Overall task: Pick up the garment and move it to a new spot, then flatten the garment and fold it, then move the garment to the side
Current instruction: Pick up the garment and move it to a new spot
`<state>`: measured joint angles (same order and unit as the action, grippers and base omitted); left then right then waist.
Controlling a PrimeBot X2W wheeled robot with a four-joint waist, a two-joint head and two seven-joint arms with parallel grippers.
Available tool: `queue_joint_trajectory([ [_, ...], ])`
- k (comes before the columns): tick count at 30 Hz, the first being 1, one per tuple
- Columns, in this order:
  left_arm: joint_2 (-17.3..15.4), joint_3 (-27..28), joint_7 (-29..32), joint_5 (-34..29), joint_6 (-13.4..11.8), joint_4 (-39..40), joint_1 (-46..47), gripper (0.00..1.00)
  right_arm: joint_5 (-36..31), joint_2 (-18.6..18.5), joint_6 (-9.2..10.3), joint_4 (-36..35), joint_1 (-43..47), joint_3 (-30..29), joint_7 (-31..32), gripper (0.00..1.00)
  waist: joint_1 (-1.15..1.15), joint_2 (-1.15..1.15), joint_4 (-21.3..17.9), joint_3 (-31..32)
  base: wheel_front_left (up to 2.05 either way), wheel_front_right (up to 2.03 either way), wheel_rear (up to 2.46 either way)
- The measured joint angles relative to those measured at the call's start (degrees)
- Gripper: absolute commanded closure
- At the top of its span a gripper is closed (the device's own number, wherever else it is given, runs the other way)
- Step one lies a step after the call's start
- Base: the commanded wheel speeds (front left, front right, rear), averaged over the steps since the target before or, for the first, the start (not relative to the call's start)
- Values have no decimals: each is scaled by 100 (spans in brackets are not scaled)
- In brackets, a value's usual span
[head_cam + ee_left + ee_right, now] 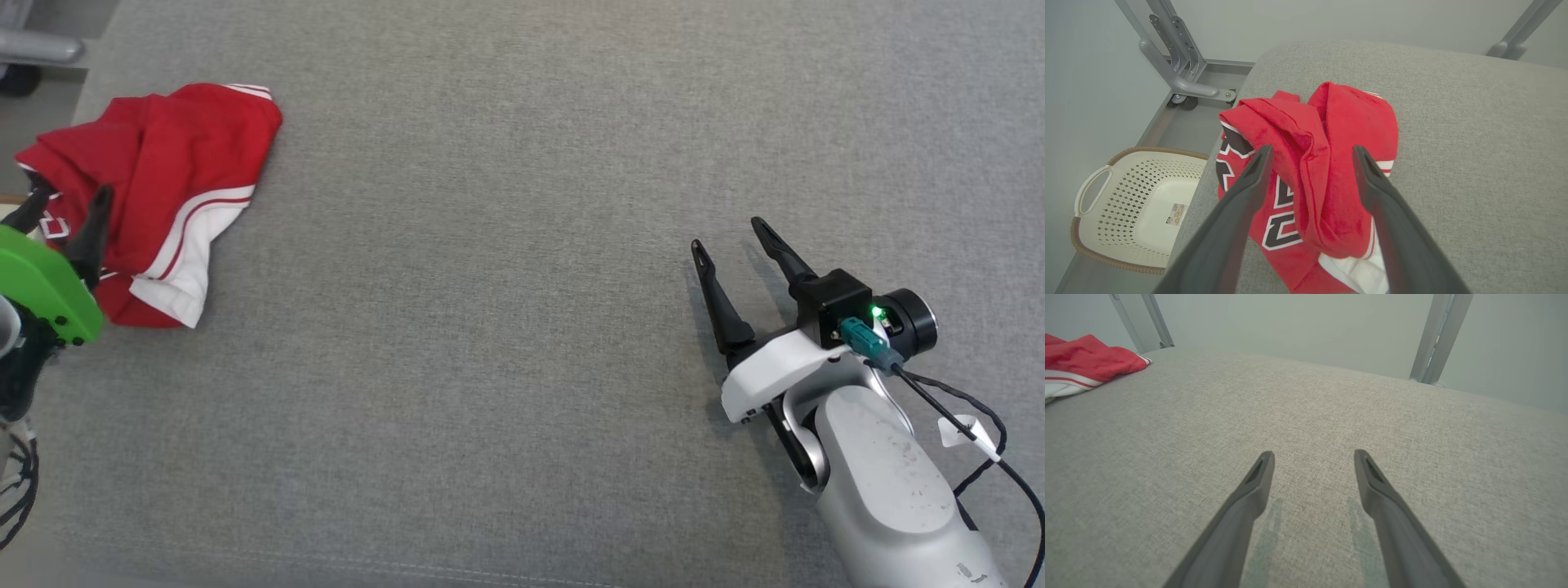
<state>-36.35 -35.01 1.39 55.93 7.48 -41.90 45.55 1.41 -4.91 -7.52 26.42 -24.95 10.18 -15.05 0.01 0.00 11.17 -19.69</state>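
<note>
The garment [163,188] is a crumpled red jersey with white trim and black-and-white lettering, bunched at the far left of the grey fabric surface [506,245]. My left gripper [72,196] hovers over its left part, open, fingers straddling a raised red fold [1314,171] in the left wrist view, nothing clamped. My right gripper [729,231] stands open low over bare fabric at the right, well away from the jersey; in the right wrist view its gripper [1312,457] points at bare surface, with the jersey's edge [1090,361] at the far left.
A cream perforated laundry basket [1106,183] sits on the floor beside the surface's left edge. Grey metal frame legs [1175,61] stand behind that corner, and another post [1437,335] rises beyond the far edge. The jersey lies close to the left edge.
</note>
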Motion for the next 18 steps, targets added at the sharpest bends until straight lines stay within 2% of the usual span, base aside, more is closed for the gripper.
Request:
queue_joint_trajectory([
  [4,-88,-100,253,207,0,-405,34,0,-14,-1,0,-133,-15,-46,0,0,0,0,-223,-171,0,0,0],
  [12,35,-165,611,449,0,-1369,142,0,-63,-7,0,-349,-108,-99,0,0,0,0,-545,-534,0,0,0],
  [18,111,-211,561,490,-1,-1567,281,0,-64,-19,-1,-403,-115,-148,0,0,0,0,-683,-692,0,0,0],
])
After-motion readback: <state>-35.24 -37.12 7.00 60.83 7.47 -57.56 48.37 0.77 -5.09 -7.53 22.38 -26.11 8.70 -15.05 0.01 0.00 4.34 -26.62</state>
